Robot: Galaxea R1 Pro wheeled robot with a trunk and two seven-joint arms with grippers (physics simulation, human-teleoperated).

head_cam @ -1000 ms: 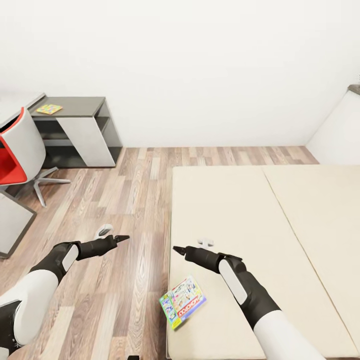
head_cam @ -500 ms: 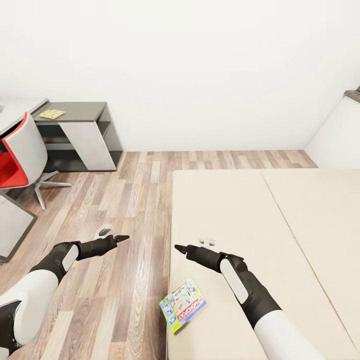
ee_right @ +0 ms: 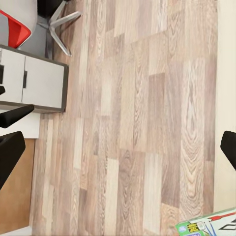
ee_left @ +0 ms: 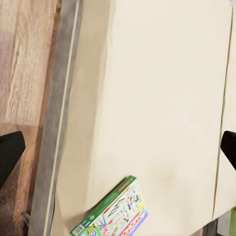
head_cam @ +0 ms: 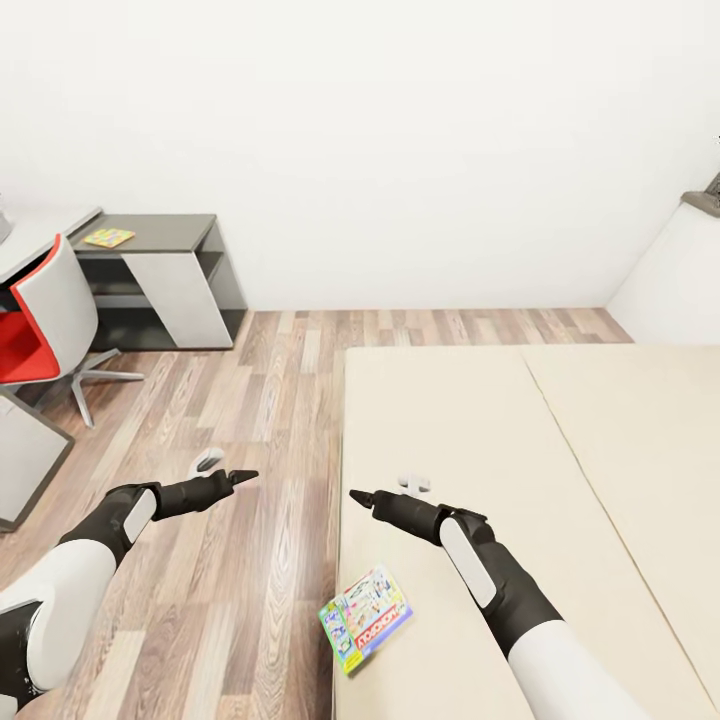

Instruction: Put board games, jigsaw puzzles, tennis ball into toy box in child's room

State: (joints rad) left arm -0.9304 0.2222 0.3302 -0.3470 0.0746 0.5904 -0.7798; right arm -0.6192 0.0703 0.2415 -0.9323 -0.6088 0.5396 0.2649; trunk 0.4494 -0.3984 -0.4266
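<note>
Claws (head_cam: 243, 475) (head_cam: 354, 496) spread wide, both empty

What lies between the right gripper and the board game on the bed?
Only bare mattress: in the head view, the right gripper hangs above the bed, the board game nearer the robot.

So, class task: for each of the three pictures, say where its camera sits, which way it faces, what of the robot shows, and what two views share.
Head view: from the robot's head, looking forward and down at the bed, wood floor and side desk; both arms show.
Left wrist view: on the left arm, facing the bed and board game; dark fingers at both edges.
Right wrist view: on the right arm, facing the floor and chair; fingers at the edges.
Shared: the board game appears in all three views.
</note>
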